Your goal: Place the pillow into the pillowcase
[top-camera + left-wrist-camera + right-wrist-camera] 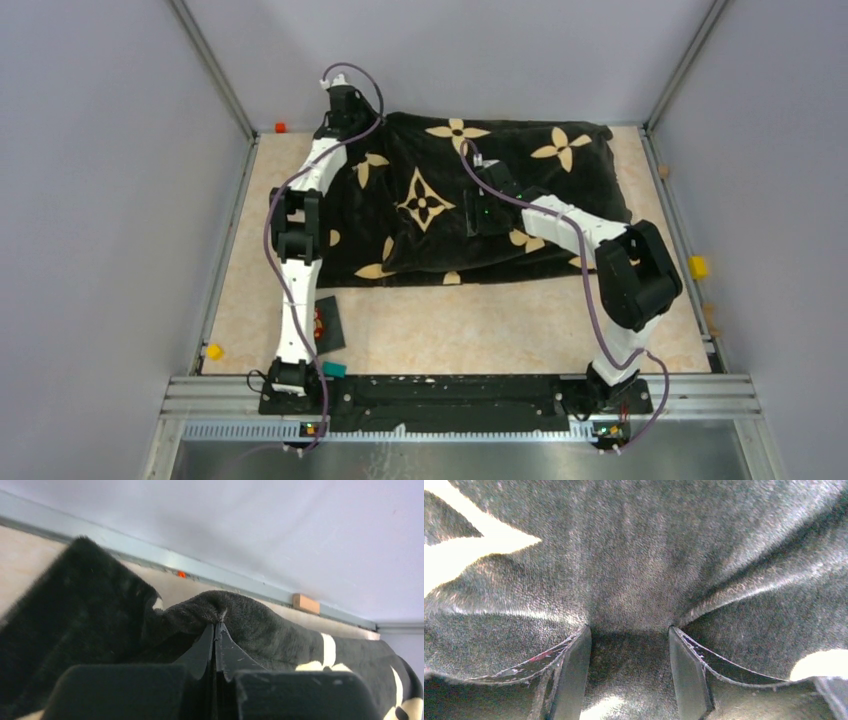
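The black pillowcase (560,190) with cream flower motifs lies bulging across the far half of the table. The pillow is hidden; no white shows. My left gripper (345,105) is at the pillowcase's far left corner. In the left wrist view it (215,625) is shut, its tips pinching a raised fold of the black fabric (260,625). My right gripper (490,210) rests on top of the pillowcase near its middle. In the right wrist view it (629,630) is open, its fingertips pressed into the velvety fabric (639,555), which dents and wrinkles around them.
A small dark card (330,322) lies near the left arm's base. Yellow blocks sit at the left (214,351) and right (697,266) table edges, an orange one (280,127) at the far left corner. Grey walls enclose the table; a wooden block (306,603) sits on the far rail.
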{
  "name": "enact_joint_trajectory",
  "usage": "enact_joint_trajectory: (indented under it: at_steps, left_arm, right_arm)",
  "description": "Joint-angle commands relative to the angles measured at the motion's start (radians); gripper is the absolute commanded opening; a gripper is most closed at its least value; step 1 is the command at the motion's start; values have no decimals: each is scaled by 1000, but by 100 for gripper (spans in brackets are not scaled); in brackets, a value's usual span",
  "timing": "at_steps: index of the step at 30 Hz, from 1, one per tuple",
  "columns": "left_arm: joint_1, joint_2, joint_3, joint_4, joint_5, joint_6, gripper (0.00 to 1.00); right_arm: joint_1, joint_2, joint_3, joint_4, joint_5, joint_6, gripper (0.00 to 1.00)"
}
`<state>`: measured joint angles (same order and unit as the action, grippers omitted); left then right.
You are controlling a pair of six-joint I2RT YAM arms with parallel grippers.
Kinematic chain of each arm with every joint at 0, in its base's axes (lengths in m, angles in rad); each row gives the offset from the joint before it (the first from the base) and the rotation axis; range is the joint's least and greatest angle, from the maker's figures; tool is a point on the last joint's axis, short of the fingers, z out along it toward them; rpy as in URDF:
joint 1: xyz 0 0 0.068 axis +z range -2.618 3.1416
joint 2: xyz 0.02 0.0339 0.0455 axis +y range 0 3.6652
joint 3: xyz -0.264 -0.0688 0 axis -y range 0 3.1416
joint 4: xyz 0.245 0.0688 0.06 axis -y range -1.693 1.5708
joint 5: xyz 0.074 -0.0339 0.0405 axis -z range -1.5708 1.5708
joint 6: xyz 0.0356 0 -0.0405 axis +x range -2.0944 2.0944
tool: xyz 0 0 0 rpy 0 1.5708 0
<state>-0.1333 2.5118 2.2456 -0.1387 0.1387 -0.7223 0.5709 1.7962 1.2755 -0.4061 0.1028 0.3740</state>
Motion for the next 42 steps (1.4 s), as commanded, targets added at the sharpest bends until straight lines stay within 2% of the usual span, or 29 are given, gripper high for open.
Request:
enact_joint_trajectory:
  at_steps: [1, 3, 5, 6, 7, 8, 11, 12, 15, 21, 24, 27, 30, 32, 35, 38, 42]
  left_arm:
    - [56, -51, 84, -18, -116, 105, 0]
    - [55, -46, 97, -23, -77, 121, 0]
    - [49, -46, 98, -17, -36, 129, 10]
    - [47, -46, 101, -14, -16, 134, 24]
    - [45, -46, 108, -22, -8, 138, 44]
    - [43, -50, 116, -34, -8, 142, 54]
    - [32, -91, 114, -61, -2, 167, 73]
    - [24, -116, 104, -71, -9, 177, 76]
    - [-10, -233, -3, -79, 2, 190, 80]
    - [-180, -475, -356, -77, -11, 197, 78]
    - [-276, -557, -517, -40, 8, 143, 74]
    - [-325, -592, -653, 5, 41, 73, 71]
    - [-314, -594, -754, -65, -20, -1, 63]
    - [-282, -609, -795, -152, -85, -26, 61]
    - [-212, -647, -875, -161, -92, -25, 58]
    - [-157, -668, -878, -184, -98, 14, 58]
    - [-141, -684, -814, -188, -66, 79, 58]
  right_arm:
    - [-9, -54, -50, -159, -17, -26, 57]
    - [-9, -63, -38, -153, -34, -24, 57]
    - [-9, -74, -10, -143, -57, -21, 57]
    - [-9, -79, 14, -144, -69, -19, 57]
    - [-8, -85, 39, -150, -76, -16, 57]
    - [-9, -96, 64, -156, -79, -13, 57]
    - [-9, -143, 118, -164, -34, 3, 60]
    - [-12, -153, 133, -166, -11, 4, 60]
    - [-56, -167, 154, -159, 59, 17, 61]
    - [-291, -194, 56, -60, 37, 106, 63]
    - [-321, -170, 25, -19, 72, 122, 63]
    - [-318, -121, 6, -20, 45, 134, 63]
    - [-260, -118, -62, 3, 29, 152, 63]
    - [-202, -116, -100, 15, 15, 168, 63]
    - [-135, -126, -134, 28, -13, 190, 63]
    - [-113, -183, -119, 10, -22, 192, 64]
    - [-115, -266, -14, -79, 19, 149, 65]
